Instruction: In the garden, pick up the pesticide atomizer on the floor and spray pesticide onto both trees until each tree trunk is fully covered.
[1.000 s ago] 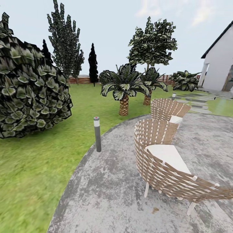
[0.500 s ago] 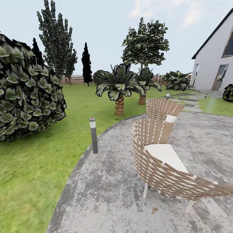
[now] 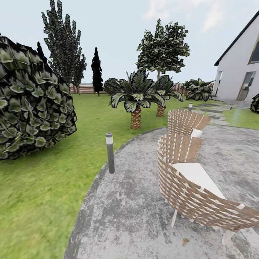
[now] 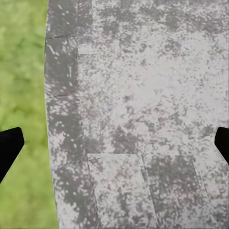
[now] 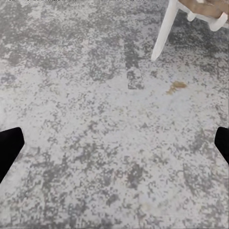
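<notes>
Currently in transit; I can't make out the sprayer bottle anywhere in these shots.

Head view: I'm on a grey, mottled stone patio (image 3: 136, 201) with a curved edge meeting the grass lawn (image 3: 43, 187). A slim grey post lamp (image 3: 110, 152) with a red dot on top stands at that edge; it's not the bottle. Two woven slat chairs, near one (image 3: 194, 187) and far one (image 3: 185, 122), have white seat pads and thin white legs. A big leafy bush (image 3: 32, 104) sits off to my left, and two short scaly-trunked palms (image 3: 136, 108) stand mid-lawn. A taller tree (image 3: 163, 50) rises behind them, its trunk mostly hidden. A brown slat fence (image 3: 84, 89) runs along the far end, with a white house (image 3: 241, 68) to my right.

Left wrist view: patio edge against grass. The left gripper (image 4: 114, 145) has its fingertips (image 4: 8, 145) spread wide, holding nothing.

Right wrist view: bare patio, white chair leg (image 5: 164, 31), small brown stain (image 5: 176, 87). The right gripper (image 5: 114, 145) is likewise wide open and empty.

My guess on handling: the bottle is small, light, rigid and easily tipped. I'd grip it around the body below the top.
</notes>
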Controlling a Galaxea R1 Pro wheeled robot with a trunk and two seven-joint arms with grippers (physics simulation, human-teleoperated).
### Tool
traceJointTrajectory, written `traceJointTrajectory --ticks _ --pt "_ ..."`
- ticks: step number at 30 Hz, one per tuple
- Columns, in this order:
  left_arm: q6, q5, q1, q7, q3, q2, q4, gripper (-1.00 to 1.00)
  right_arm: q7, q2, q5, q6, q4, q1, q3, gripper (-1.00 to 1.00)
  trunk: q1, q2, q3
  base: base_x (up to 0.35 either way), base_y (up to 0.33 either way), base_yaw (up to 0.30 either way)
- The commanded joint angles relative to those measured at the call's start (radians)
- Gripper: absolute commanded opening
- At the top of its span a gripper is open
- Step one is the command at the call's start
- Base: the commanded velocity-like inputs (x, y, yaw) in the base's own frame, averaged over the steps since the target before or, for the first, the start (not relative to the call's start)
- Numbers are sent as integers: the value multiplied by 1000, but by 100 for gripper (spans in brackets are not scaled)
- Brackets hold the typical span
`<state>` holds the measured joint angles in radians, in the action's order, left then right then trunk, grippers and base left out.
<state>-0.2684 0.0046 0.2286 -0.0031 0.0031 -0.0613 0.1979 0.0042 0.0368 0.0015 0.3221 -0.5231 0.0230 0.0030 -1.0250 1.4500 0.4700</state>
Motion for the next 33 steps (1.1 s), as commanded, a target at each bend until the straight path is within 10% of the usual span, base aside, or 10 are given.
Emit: traceJointTrajectory --ticks 1,33 --pt "0 0 0 0 0 0 0 100 0 0 0 0 0 0 0 100 0 0 0 174 304 0" --pt "0 0 -3 2 15 -2 0 100 -3 0 3 2 23 0 0 100 0 0 0 228 282 0"
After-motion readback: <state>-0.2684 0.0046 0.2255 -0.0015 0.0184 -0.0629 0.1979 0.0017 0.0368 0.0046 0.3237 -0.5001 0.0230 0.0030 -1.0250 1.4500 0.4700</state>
